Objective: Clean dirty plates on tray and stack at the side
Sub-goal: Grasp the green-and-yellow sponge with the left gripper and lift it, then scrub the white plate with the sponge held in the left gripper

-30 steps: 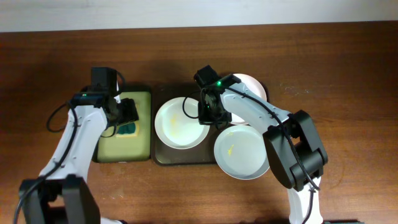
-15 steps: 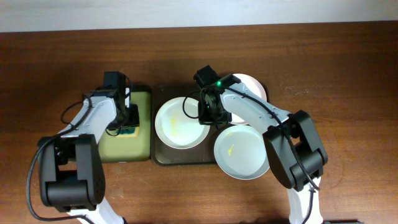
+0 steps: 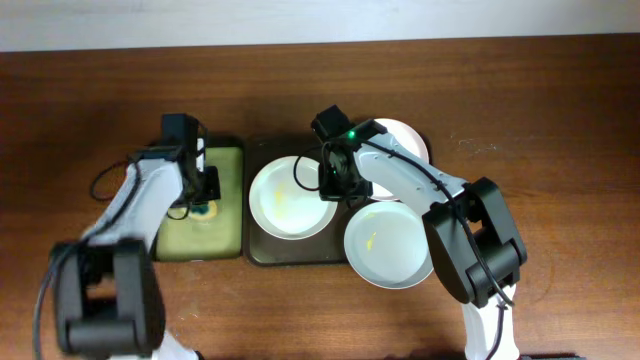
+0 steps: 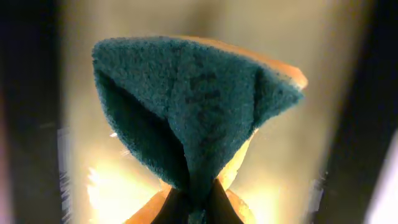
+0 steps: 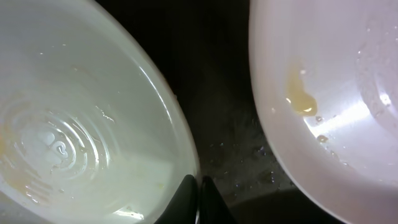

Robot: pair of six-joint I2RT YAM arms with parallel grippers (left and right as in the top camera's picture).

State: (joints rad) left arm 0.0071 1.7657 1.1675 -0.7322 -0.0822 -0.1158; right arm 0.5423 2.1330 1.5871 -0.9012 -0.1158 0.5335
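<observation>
Three plates lie on the dark tray (image 3: 266,150): a white plate (image 3: 285,200) on the left, a second white plate (image 3: 405,145) at the back right, and a pale grey-blue plate (image 3: 390,248) at the front right that overhangs the tray's edge. Each shows yellow smears. My right gripper (image 3: 331,186) is shut on the right rim of the left white plate (image 5: 74,124), its fingertips (image 5: 198,200) pinching the edge. A yellow blob (image 5: 302,101) sits on the neighbouring plate (image 5: 336,81). My left gripper (image 4: 196,210) is shut on a green sponge (image 4: 193,106), which folds upward from the pinch.
A narrow tray with yellow-green lining (image 3: 225,228) stands left of the dark tray, and my left gripper (image 3: 203,196) hangs over it with the sponge (image 3: 203,209). Brown table (image 3: 560,120) surrounds both trays. A pale wall strip (image 3: 320,18) runs along the back.
My left gripper has closed on the green sponge over the narrow tray, and the left arm has shifted a little. The right gripper and the plates have not moved.
</observation>
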